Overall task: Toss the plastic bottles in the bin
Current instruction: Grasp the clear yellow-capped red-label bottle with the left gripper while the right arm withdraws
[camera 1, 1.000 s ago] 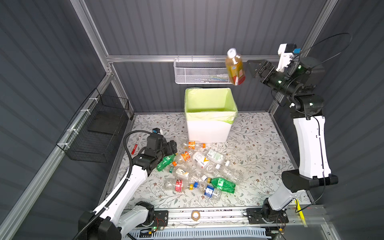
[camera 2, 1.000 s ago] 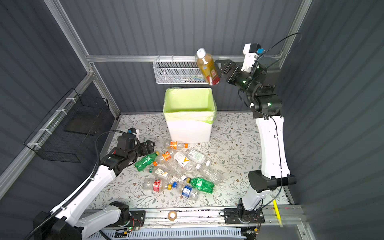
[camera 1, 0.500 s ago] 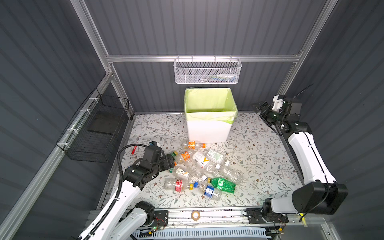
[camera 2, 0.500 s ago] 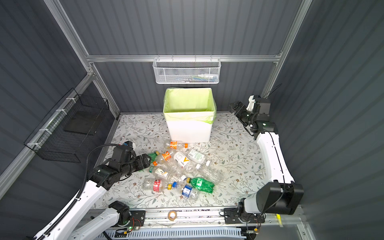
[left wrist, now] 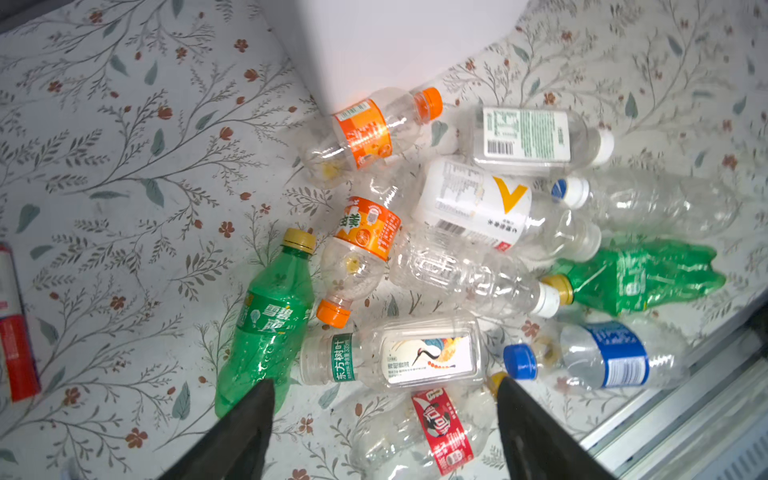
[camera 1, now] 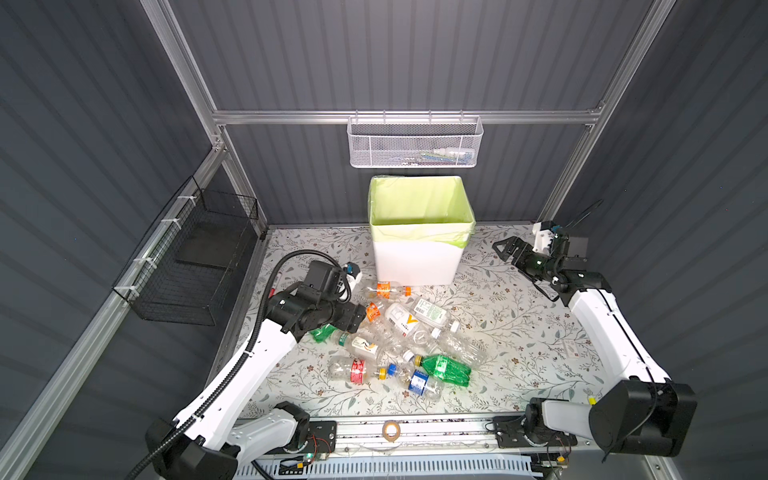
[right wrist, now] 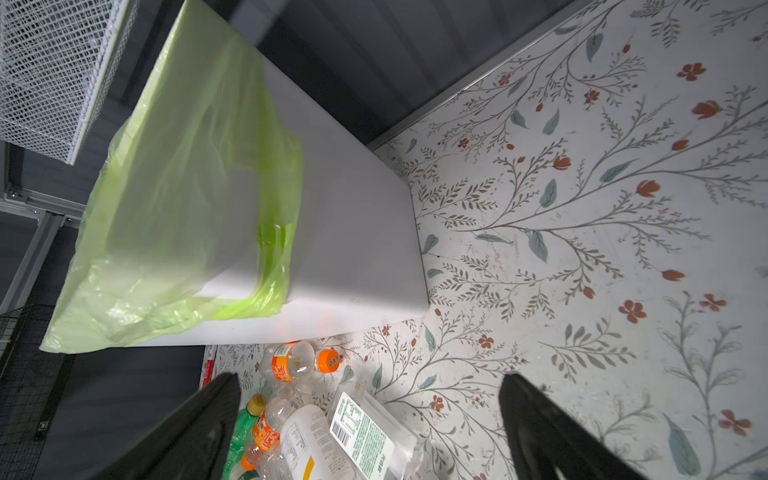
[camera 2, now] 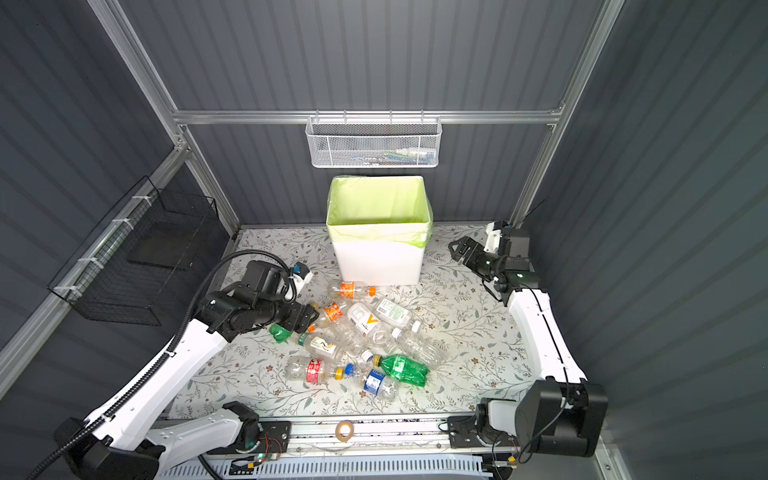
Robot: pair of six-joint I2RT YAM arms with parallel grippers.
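Several plastic bottles (camera 1: 399, 332) (camera 2: 361, 332) lie in a heap on the floral mat in front of the bin (camera 1: 417, 257) (camera 2: 378, 262), a white box lined with a green bag. My left gripper (left wrist: 383, 382) (camera 1: 359, 318) hangs open over the heap's left edge. One finger is over a green bottle (left wrist: 266, 316); a clear crane-label bottle (left wrist: 415, 357) and a red-label bottle (left wrist: 440, 428) lie below the gap. Nothing is gripped. My right gripper (right wrist: 370, 376) (camera 1: 505, 249) is open and empty, low over the mat to the right of the bin (right wrist: 353, 232).
A white mesh basket (camera 1: 415, 143) hangs on the back wall above the bin. A black wire basket (camera 1: 195, 257) is fixed to the left wall. A red-and-white marker (left wrist: 12, 332) lies left of the heap. A tape roll (camera 1: 390, 430) sits on the front rail.
The right gripper held an amber bottle high above the bin; that bottle is now out of sight and the arm has dropped beside the bin. The left gripper stayed over the heap's left edge.
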